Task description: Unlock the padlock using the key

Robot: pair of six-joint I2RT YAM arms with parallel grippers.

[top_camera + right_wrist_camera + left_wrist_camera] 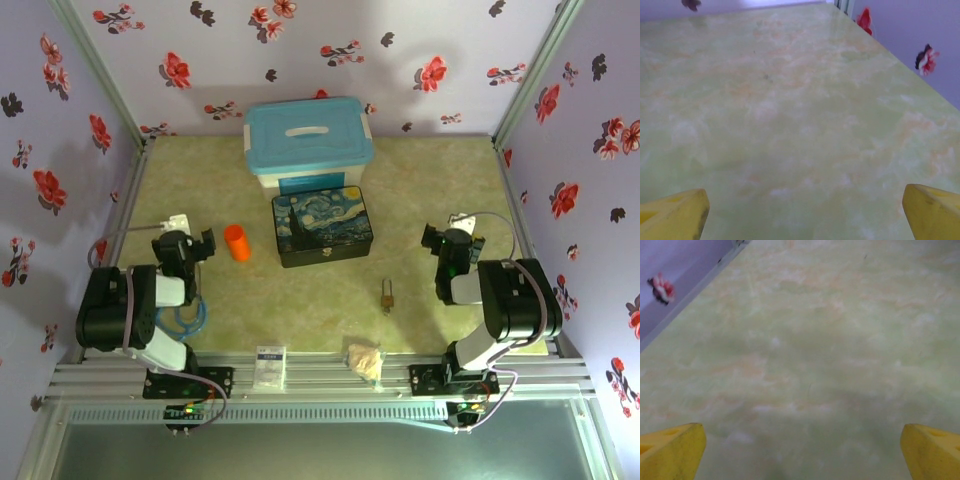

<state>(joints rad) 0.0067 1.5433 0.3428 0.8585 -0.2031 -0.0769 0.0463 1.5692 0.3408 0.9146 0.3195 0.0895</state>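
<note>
Seen from above, the left gripper sits beside one orange cylinder. One padlock lies in front of the starry-painted box, well left of the right gripper. The key is too small to tell. Each wrist view shows two yellow fingertips spread wide, released, over the green tabletop.

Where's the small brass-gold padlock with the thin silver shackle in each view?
Top external: brass-gold padlock lies centre-right on the green marbled tabletop, nearer and right of the dark painted box.
Left wrist: no padlock, just tabletop beside the purple flowered wall, upper left.
Right wrist: no padlock, just tabletop, wall upper right.
Shared landmark: that flowered wall.
</note>
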